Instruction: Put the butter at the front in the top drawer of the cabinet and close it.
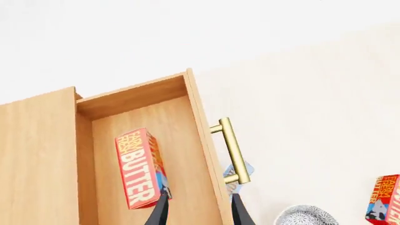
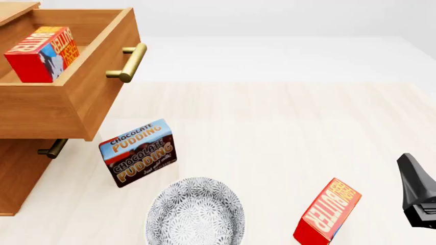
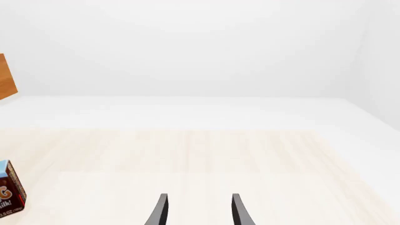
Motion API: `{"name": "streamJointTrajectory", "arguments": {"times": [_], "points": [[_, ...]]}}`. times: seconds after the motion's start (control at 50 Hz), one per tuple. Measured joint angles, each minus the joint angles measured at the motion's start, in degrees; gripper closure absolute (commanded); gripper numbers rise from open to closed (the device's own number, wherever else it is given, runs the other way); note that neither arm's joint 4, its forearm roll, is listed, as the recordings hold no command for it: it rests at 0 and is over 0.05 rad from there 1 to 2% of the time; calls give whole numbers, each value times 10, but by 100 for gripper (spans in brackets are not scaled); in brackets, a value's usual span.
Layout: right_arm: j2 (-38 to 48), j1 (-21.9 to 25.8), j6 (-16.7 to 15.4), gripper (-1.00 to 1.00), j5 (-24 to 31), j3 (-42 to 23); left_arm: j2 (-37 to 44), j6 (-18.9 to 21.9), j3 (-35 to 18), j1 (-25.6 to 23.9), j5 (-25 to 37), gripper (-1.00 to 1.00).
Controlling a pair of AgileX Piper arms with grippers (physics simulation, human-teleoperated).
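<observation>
Butter lies inside pulled-out top drawer; both grippers spread, empty.

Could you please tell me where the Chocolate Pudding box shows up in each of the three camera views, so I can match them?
Front view: the Chocolate Pudding box stands on the table, below the open top drawer and behind the patterned bowl.
Left wrist view: only a small pale-blue corner, probably the box, peeks out behind the drawer's brass handle.
Right wrist view: a sliver of it at the picture's edge.
Shared landmark: the wooden cabinet.
</observation>
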Motion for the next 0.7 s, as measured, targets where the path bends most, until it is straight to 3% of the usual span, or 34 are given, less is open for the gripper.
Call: {"name": "streamJointTrajectory", "arguments": {"times": [0.46, 0.7], "points": [[0, 0, 0, -100, 0, 0, 115, -2, -131, -126, -7, -100], [0, 0, 0, -100, 0, 0, 171, -15, -159, -169, -37, -100]]}}
